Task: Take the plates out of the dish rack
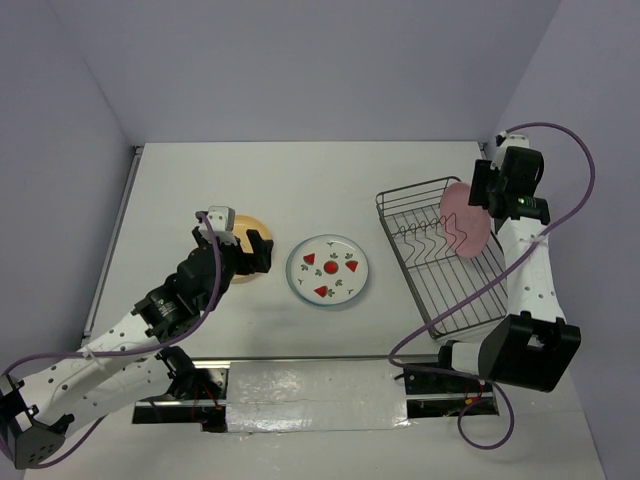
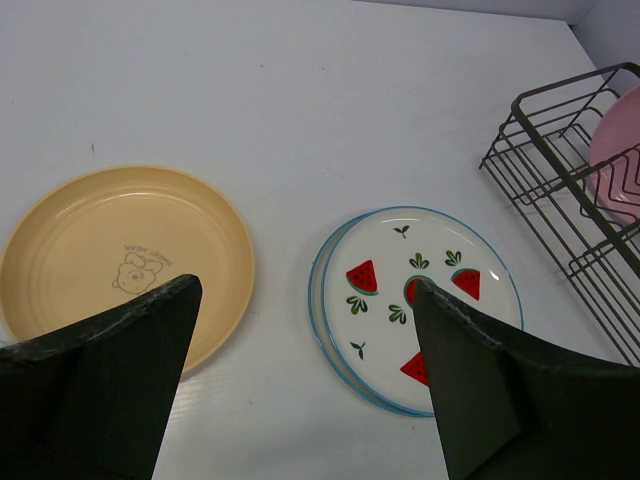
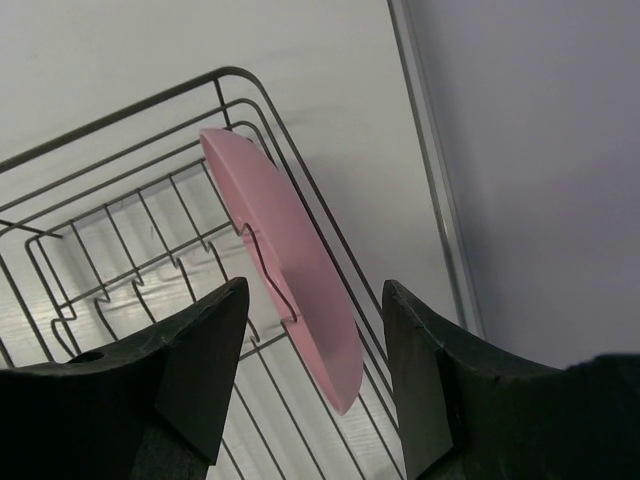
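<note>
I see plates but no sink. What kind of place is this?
Likely a robot test booth, not a kitchen: plain walls, white table, a left arm and right arm, one dish rack.

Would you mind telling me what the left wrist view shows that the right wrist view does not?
Only the left wrist view shows the yellow plate and the white watermelon plate lying flat on the table, beyond the open left gripper. Only the right wrist view shows the right gripper nearing the rim of the pink plate. Both show the pink plate standing in the dish rack.
</note>
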### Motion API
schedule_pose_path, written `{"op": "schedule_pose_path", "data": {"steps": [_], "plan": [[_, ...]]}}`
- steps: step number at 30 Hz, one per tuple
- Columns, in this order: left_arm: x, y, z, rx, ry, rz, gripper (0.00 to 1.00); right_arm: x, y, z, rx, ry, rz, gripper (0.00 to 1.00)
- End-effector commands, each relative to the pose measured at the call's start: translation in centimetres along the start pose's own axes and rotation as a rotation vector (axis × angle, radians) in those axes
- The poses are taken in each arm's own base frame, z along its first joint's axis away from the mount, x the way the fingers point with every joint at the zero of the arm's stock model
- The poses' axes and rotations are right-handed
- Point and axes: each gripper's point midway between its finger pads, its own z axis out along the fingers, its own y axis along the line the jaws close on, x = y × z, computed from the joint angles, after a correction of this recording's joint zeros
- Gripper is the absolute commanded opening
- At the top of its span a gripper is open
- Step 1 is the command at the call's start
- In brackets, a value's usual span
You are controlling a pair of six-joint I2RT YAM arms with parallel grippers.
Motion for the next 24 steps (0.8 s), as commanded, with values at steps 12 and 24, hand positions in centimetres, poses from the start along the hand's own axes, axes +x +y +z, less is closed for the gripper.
{"op": "schedule_pose_path", "data": {"steps": [12,24], "plan": [[-1.3,-0.8,-0.1,0.032,-0.045,-0.029,0.99,1.0,-1.6,1.3,0.165,0.092,-0.085,0.57],[-1.3,-1.0,-0.2,0.045,-0.043,-0.032,0.99,2.0,-1.0,2.4,0.295,0.175,-0.125,0.42]]}}
